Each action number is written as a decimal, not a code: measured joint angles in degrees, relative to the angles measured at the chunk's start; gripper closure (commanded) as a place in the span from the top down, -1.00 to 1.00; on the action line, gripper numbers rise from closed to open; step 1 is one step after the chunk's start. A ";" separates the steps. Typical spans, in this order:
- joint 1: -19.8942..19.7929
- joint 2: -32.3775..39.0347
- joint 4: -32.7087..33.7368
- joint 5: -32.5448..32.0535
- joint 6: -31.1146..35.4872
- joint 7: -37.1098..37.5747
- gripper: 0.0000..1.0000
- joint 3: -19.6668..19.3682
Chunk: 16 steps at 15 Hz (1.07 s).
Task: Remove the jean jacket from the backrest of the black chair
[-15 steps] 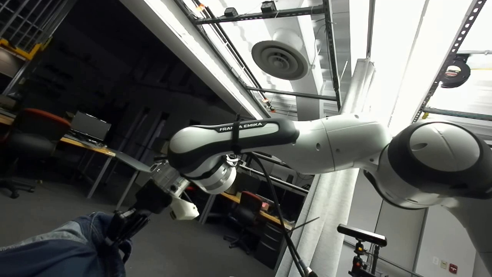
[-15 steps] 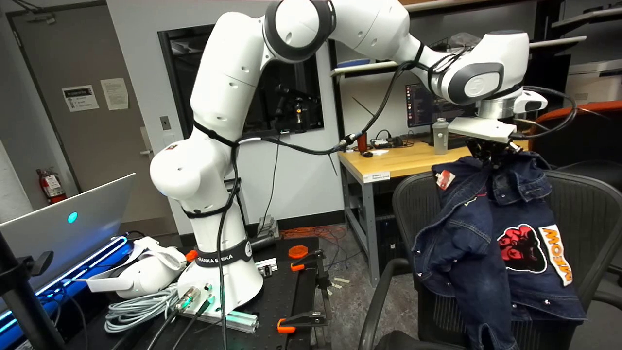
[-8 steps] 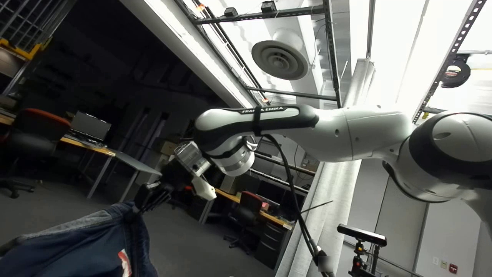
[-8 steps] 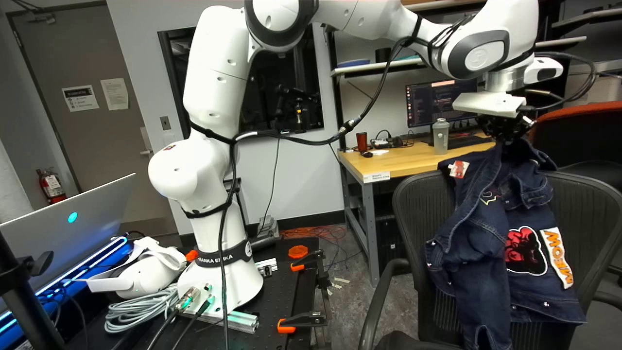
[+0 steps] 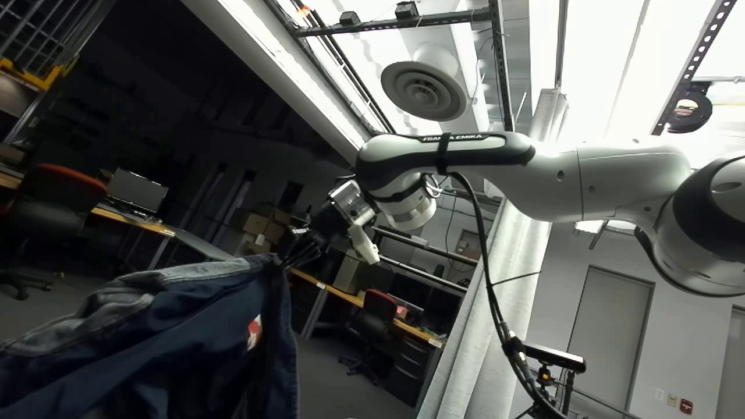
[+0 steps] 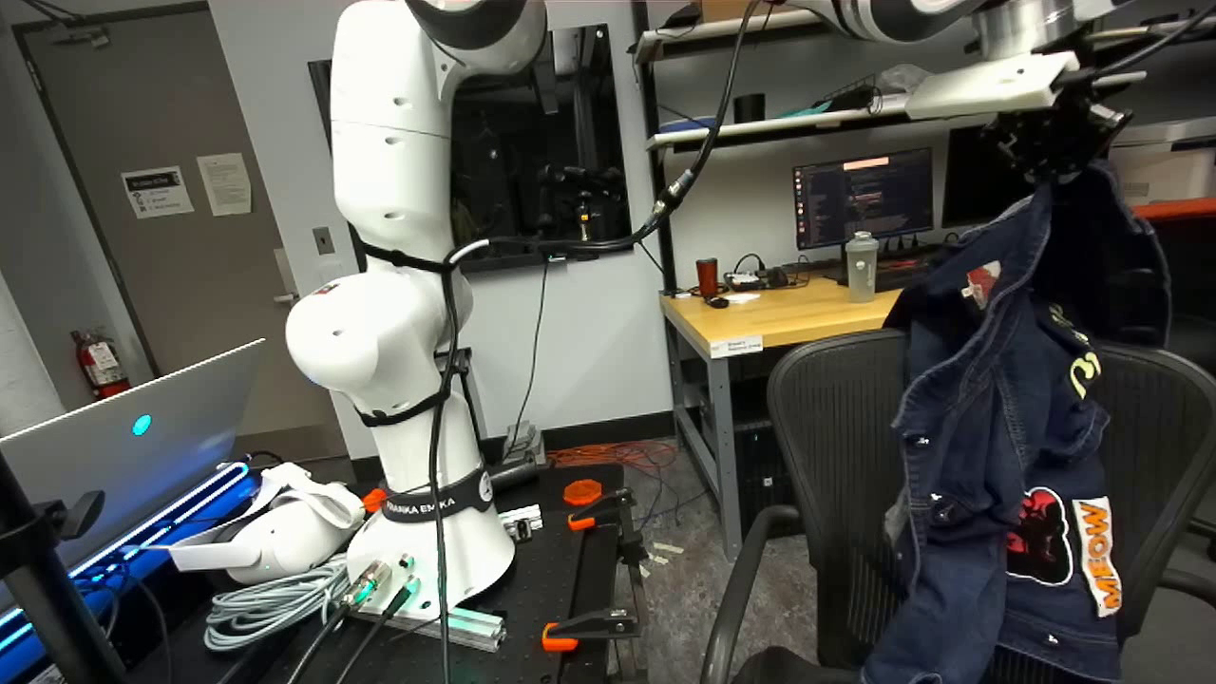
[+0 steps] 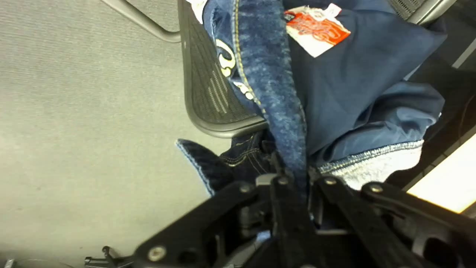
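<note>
The dark blue jean jacket [image 6: 969, 513] hangs in front of the backrest of the black chair [image 6: 836, 446] in an exterior view. Its collar area is pulled up well above the chair's top edge. It has a red and white label inside, a red patch and "MEOW" lettering. The jacket also shows in an exterior view [image 5: 192, 331] and the wrist view [image 7: 338, 85]. My gripper [image 6: 1064, 176] is shut on the collar edge; the wrist view shows the denim strip running between the fingers [image 7: 297, 173]. Whether jacket cloth lies behind the backrest is mostly hidden.
A wooden desk [image 6: 779, 318] with a bottle [image 6: 862, 266] and a monitor [image 6: 869, 204] stands behind the chair, below a wall shelf [image 6: 760, 133]. The chair's armrest [image 6: 741, 589] juts forward. A black table with clamps [image 6: 598, 622] bears the robot base. A cable [image 6: 703, 161] hangs along the arm.
My gripper has risen, lifting the jacket's collar from near the chair's top edge to well above it. The jacket's upper part is stretched upward and its lower part has shifted slightly.
</note>
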 measured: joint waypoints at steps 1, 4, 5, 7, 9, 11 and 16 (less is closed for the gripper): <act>-0.30 -0.98 0.16 0.00 -0.41 0.45 -0.95 -0.84; -0.94 -3.34 1.06 0.00 -1.83 2.19 -0.95 -3.54; -1.09 -3.94 1.35 0.01 -2.23 2.60 -0.95 -4.40; -1.43 -5.01 1.73 0.00 -2.47 3.39 -0.95 -5.97; -1.70 -5.74 2.05 0.00 -2.53 4.04 -0.95 -7.34; -1.99 -6.38 2.15 0.01 -2.54 4.78 -0.95 -8.41; -3.30 -7.47 2.15 0.32 -2.88 5.86 -0.95 -10.99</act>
